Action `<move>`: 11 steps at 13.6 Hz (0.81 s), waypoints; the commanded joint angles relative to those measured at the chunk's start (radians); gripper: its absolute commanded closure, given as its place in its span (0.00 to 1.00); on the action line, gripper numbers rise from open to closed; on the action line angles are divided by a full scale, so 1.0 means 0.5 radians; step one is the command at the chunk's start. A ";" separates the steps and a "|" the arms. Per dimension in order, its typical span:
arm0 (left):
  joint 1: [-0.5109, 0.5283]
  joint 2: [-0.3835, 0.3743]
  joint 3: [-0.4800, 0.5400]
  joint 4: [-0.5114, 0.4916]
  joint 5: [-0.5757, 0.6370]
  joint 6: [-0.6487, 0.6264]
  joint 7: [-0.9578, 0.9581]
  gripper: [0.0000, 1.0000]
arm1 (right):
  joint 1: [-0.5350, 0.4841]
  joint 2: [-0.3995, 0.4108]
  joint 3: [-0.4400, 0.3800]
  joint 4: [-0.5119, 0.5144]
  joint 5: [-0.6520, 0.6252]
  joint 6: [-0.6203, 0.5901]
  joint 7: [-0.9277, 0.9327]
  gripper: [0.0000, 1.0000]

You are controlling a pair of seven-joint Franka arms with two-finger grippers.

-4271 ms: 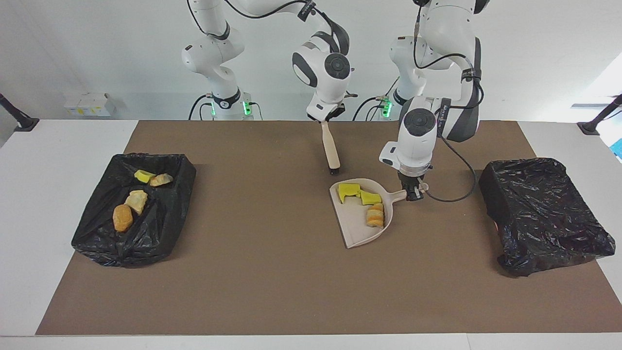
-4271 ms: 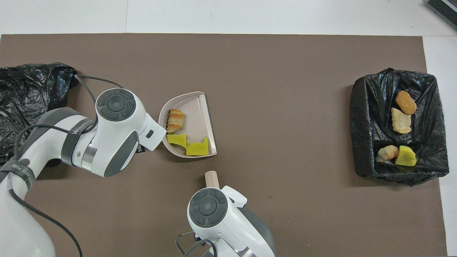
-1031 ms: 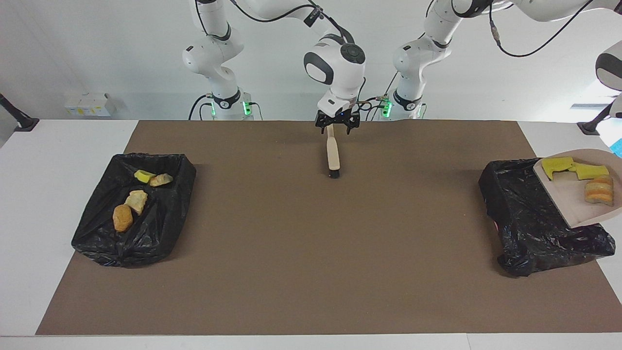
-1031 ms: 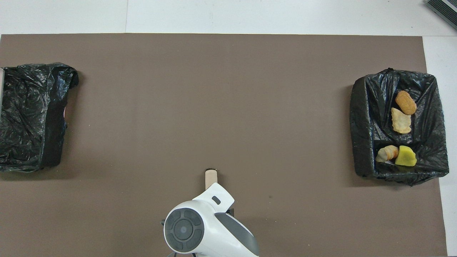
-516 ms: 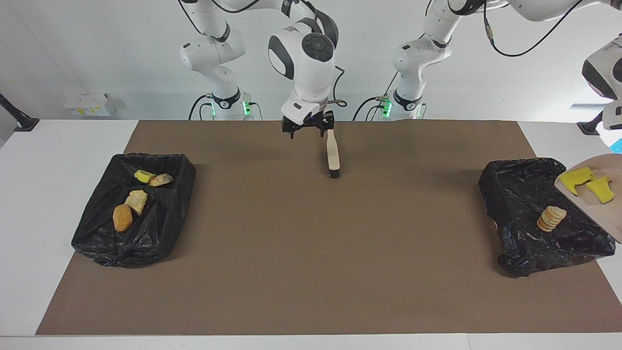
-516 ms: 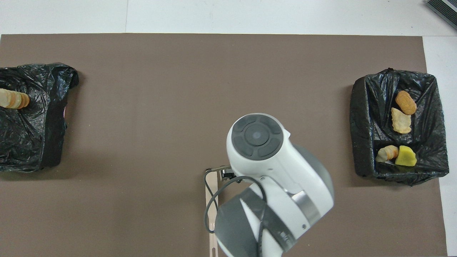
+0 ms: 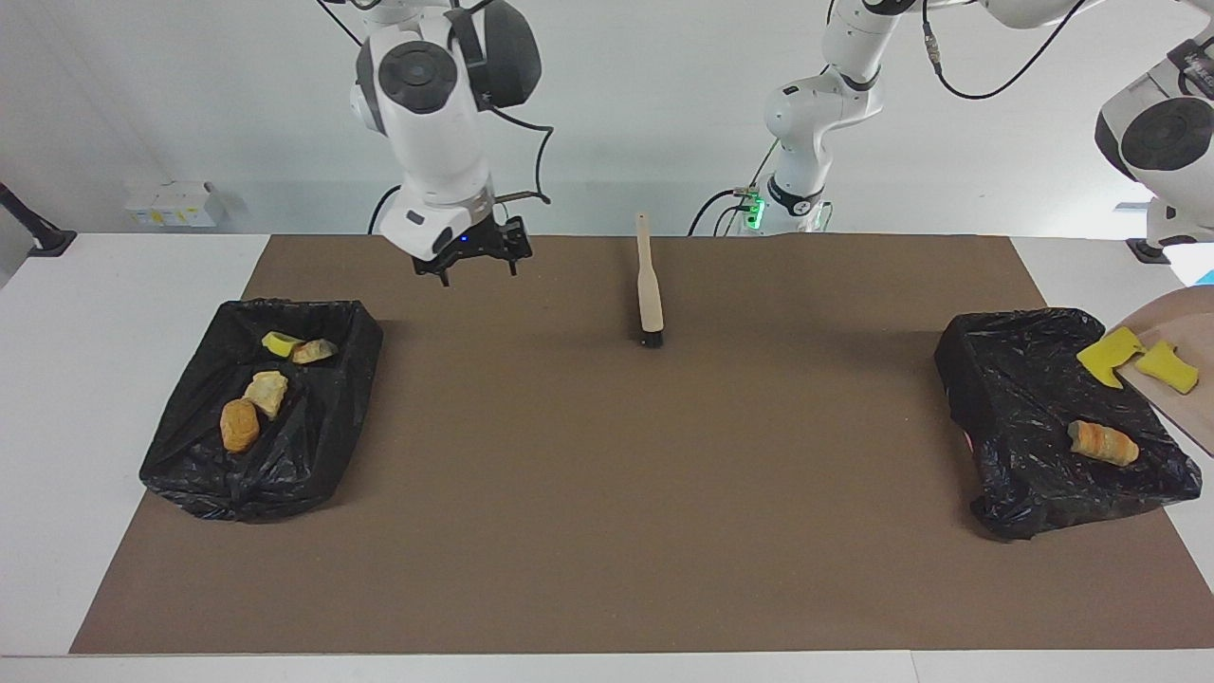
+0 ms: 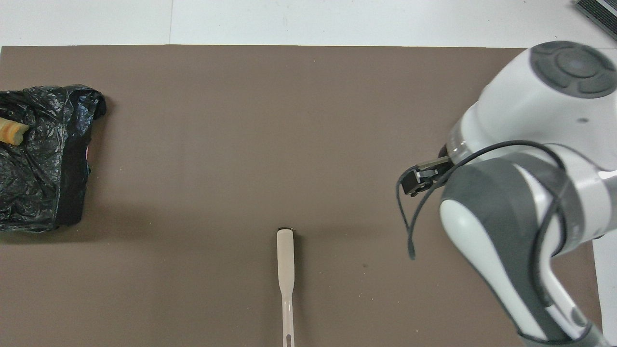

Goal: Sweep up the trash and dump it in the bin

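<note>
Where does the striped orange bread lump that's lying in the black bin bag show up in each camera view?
Facing view: the bread lump lies in the bin bag at the left arm's end of the table, at that picture's right edge.
Overhead view: the same lump shows at the picture's left edge, cut off by the frame.
Shared landmark: the brush lying mid-table, near the robots.

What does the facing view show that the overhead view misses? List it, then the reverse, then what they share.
Facing view only: the bin at the right arm's end holding four trash pieces, and the tilted dustpan over the other bin with two yellow chunks on it. Overhead view only: a dark ribbed object at the top corner. Both: the right hand over the mat, the brush lying on the mat, the bin at the left arm's end, and the bread-like lump in it.
</note>
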 commanded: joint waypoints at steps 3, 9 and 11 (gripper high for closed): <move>-0.064 -0.075 0.023 -0.046 0.163 -0.033 -0.029 1.00 | -0.238 -0.025 -0.081 0.065 -0.060 -0.005 -0.096 0.00; -0.128 -0.130 0.020 -0.049 0.307 -0.100 0.121 1.00 | -0.248 -0.083 -0.367 0.065 -0.035 0.069 0.033 0.00; -0.195 -0.133 0.020 -0.037 0.378 -0.140 0.225 1.00 | -0.245 -0.188 -0.361 0.062 -0.005 0.075 0.109 0.00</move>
